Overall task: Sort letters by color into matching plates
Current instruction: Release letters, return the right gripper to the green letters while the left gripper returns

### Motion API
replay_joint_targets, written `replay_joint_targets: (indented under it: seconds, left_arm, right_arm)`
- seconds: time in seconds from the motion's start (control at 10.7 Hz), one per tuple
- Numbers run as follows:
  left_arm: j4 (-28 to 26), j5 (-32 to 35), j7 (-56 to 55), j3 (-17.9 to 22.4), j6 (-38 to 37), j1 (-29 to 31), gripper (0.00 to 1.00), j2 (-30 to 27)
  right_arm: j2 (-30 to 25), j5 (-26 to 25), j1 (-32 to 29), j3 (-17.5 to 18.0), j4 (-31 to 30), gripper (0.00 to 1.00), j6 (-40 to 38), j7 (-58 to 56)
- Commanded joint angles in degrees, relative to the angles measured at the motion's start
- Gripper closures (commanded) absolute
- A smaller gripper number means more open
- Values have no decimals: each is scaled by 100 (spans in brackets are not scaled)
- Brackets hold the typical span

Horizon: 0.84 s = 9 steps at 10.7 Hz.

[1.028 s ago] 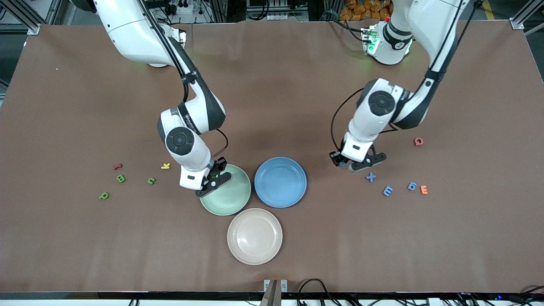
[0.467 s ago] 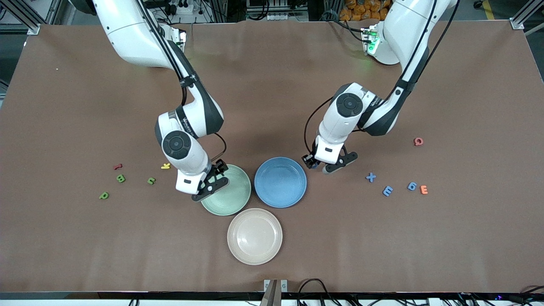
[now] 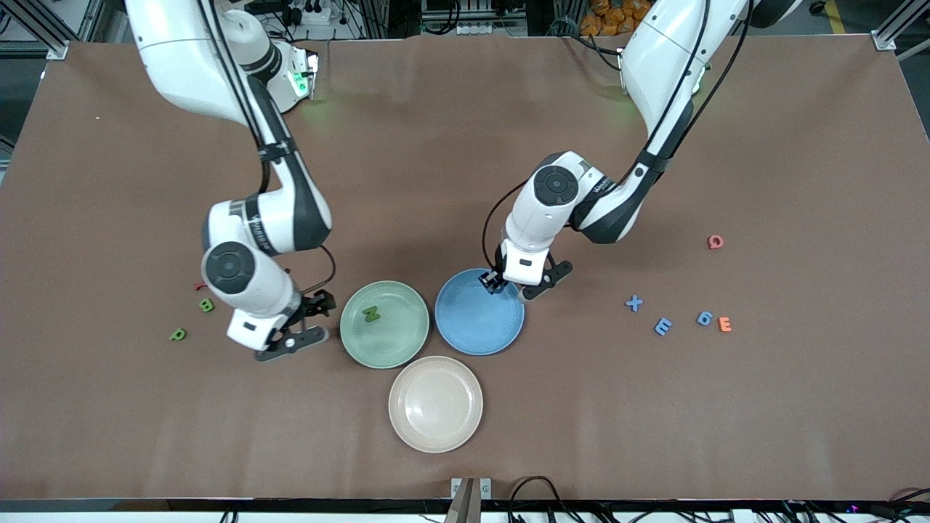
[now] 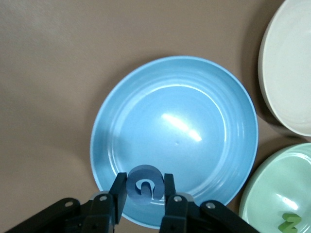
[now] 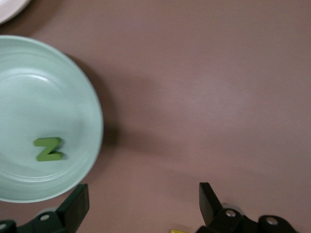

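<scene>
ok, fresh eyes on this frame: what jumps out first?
Three plates clustered mid-table: the green plate with one green letter N lying in it, the blue plate beside it, and the bare beige-pink plate nearest the camera. The left gripper hangs over the blue plate's rim, shut on a blue letter. The right gripper is open over the table by the green plate.

White arms w/ black joints, cables, black end effectors
</scene>
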Motion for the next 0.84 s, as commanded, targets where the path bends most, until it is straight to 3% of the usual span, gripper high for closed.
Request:
replay_joint_targets:
  seconds: [0.0,0.28,0.47,0.75]
  left_arm:
    - [232,183,-139,59,-85,-65,1,140]
    - [180,244,-43,85,-129,-30,0,140]
    - [171,516,246,86,-628,145,0,96]
    - [162,719,1773,86,-1472,680,0,9]
  right_arm:
    - [-346,206,-470,31,-239,0,-166,49]
    - [-417,443,-901,-12,-388,0,-115,67]
    - [-426,628,-1016,-118,-468,0,-88,643]
    - [-399,628,-1113,-127,-590,0,-18,1935]
